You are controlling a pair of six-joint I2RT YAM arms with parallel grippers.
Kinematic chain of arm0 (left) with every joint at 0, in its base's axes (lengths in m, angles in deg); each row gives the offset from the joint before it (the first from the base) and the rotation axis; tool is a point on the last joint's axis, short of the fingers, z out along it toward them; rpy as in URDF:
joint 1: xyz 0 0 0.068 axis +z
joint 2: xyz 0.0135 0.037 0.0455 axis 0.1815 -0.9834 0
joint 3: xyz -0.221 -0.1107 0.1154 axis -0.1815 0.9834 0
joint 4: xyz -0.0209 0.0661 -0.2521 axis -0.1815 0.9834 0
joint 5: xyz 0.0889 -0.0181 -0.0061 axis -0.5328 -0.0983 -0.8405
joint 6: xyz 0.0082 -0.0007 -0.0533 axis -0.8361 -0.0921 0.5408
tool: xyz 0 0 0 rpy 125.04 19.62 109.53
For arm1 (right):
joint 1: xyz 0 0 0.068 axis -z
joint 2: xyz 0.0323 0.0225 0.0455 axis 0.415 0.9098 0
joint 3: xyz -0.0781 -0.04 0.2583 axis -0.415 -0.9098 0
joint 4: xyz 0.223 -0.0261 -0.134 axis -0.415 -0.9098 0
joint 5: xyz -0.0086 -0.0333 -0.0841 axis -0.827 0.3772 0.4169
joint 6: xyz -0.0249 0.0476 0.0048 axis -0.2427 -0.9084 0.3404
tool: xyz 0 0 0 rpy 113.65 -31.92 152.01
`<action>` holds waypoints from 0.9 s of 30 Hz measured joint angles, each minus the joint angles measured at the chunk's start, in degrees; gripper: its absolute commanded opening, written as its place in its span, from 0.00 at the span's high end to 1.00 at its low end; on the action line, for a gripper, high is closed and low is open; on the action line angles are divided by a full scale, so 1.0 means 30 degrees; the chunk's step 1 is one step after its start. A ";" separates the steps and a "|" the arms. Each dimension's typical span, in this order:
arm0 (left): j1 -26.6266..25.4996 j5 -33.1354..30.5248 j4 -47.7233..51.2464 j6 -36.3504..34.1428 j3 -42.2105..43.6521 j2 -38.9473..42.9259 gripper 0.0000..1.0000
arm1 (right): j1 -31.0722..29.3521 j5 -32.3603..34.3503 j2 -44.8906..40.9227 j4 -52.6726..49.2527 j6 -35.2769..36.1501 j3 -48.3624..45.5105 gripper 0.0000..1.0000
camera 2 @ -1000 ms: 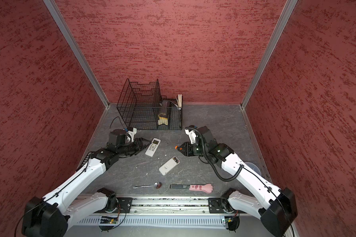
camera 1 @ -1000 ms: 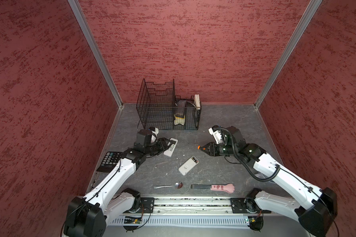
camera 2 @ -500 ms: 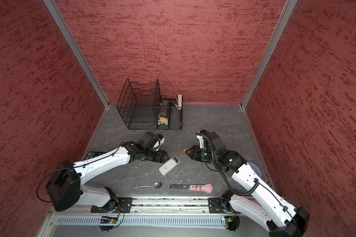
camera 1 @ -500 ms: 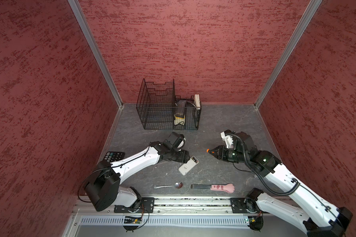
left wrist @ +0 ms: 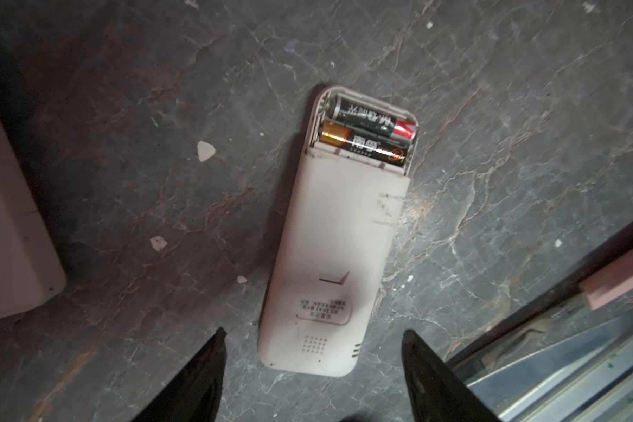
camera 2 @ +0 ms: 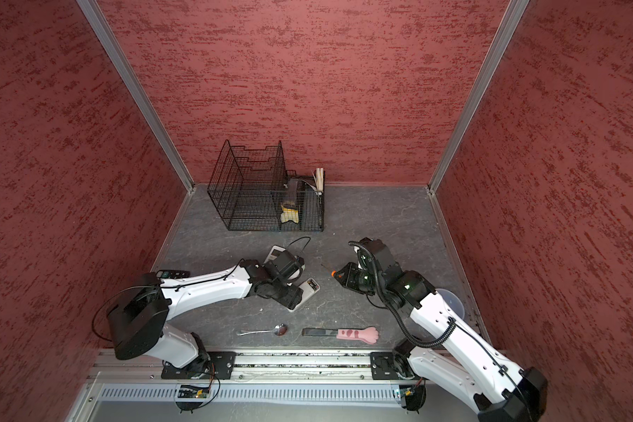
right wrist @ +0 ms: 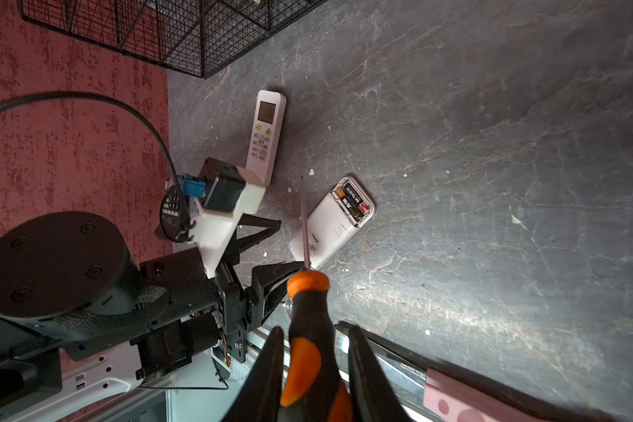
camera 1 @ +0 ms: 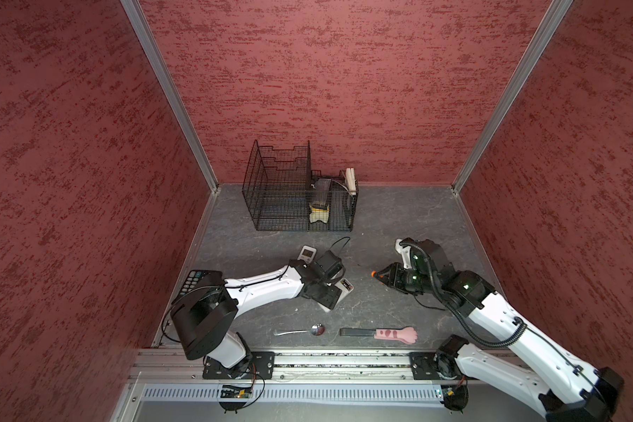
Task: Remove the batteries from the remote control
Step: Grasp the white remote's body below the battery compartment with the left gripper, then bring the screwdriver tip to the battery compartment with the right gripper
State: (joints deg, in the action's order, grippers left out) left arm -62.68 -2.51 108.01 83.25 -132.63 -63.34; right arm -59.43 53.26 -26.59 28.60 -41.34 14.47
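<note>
1 left end effector (left wrist: 313, 331) low, fingers (left wrist: 205, 372) astride remote control (left wrist: 338, 226)

remote control (left wrist: 338, 255): white, lying back up on the table, we see the battery bay uncovered at the end away from the gripper
batteries (left wrist: 366, 131): we count two, side by side in the bay, black, one gold end, one red end
left gripper (left wrist: 314, 332): fingers (left wrist: 205, 372) spread wide, either side of the remote's near end, gaps both sides
table (left wrist: 125, 146): grey, marbled, white flecks (left wrist: 205, 150)
white device (left wrist: 8, 234): cut off at the edge, apart from the remote
</note>
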 measured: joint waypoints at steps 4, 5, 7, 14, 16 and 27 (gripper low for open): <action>-0.0080 -0.0248 -0.0058 -0.0379 0.0000 -0.0583 0.26 | 0.0080 0.0168 -0.0102 0.0036 -0.0423 -0.0255 1.00; -0.0095 -0.0321 -0.0095 -0.0452 0.0000 -0.0758 0.26 | 0.0087 0.0219 -0.0131 0.0066 -0.0510 -0.0255 1.00; -0.0102 -0.0379 -0.0189 -0.0539 0.0000 -0.1064 0.27 | 0.0087 0.0306 -0.0211 0.0066 -0.0648 -0.0255 1.00; -0.0561 -0.0459 -0.0656 -0.0736 0.0000 -0.1705 0.29 | 0.0087 0.0350 -0.0291 0.0095 -0.0984 -0.0393 1.00; -0.0750 -0.0597 -0.0736 -0.0809 -0.0015 -0.1931 0.30 | 0.0087 0.0350 -0.0291 0.0248 -0.1078 -0.0612 1.00; -0.1494 -0.1472 -0.1049 -0.1005 -0.0044 -0.2142 0.43 | 0.0087 0.0153 -0.0226 0.0889 -0.1530 -0.1443 1.00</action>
State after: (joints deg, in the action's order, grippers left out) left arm -67.16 -6.93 104.86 80.24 -132.76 -69.77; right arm -59.17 53.72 -27.27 31.27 -45.93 10.14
